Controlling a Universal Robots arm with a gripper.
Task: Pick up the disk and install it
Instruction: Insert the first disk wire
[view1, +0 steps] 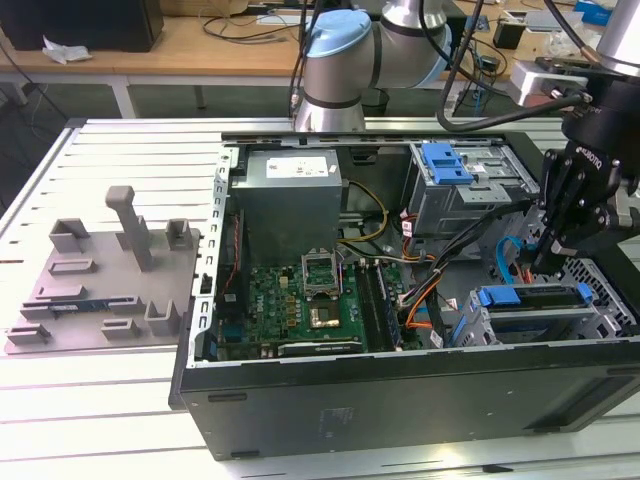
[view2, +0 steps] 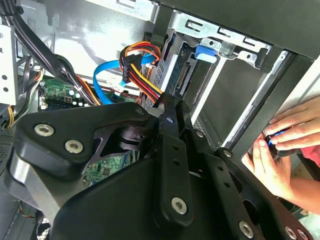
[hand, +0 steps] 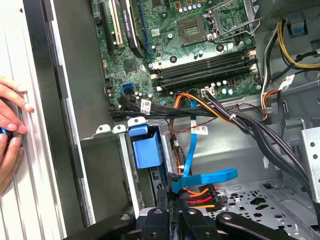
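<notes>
The disk (view1: 535, 296) lies seated in the lower grey drive cage (view1: 540, 325) at the front right of the open computer case, its blue carrier bracket showing at both ends. Its blue end (hand: 147, 150) faces the camera in the first wrist view, and its connector edge (view2: 181, 75) shows in the second wrist view. My gripper (view1: 543, 262) hangs just above the cage's inner end, nearly shut, most likely with something in it. Its tip (hand: 167, 192) is beside the blue data cable (hand: 207, 177) and the orange-and-red power plug (view2: 132, 62).
A second drive cage with a blue latch (view1: 445, 160) stands at the back right. The grey fixture plate (view1: 100, 285) with upright posts lies on the table at the exterior view's left. Cable bundles (hand: 235, 120) cross the case floor. A person's hands (view2: 282, 145) rest outside the case wall.
</notes>
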